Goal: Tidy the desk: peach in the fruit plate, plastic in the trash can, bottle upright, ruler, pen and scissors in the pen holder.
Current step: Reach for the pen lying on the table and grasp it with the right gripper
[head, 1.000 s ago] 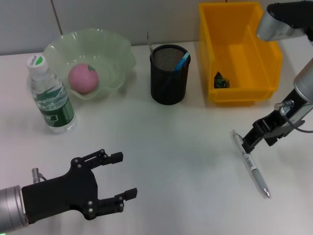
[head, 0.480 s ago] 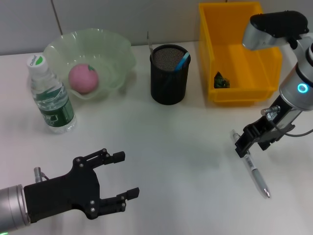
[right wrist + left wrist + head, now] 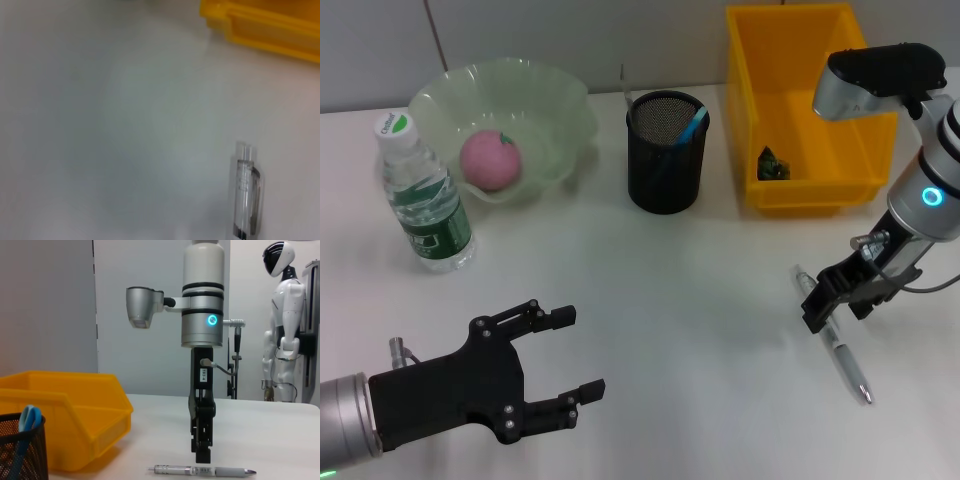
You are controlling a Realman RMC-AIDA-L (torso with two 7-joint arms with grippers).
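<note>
Pen (image 3: 834, 337): lies flat on the white desk (image 3: 700, 290), in front of the yellow bin (image 3: 805, 110).
Right gripper (image 3: 817, 307): points straight down over the pen's upper half; the left wrist view shows its tip (image 3: 202, 456) just above the barrel (image 3: 200, 471), a gap the head view hides.
Right jaws: part open.
Right wrist view: only the pen's clip end (image 3: 246, 200) and the bin's edge.
Left gripper (image 3: 560, 365): hovers low at the near left, jaws wide, empty.
Elsewhere: peach (image 3: 490, 159) in the plate (image 3: 560, 110), bottle (image 3: 422, 195) upright, pen holder (image 3: 666, 152).
</note>
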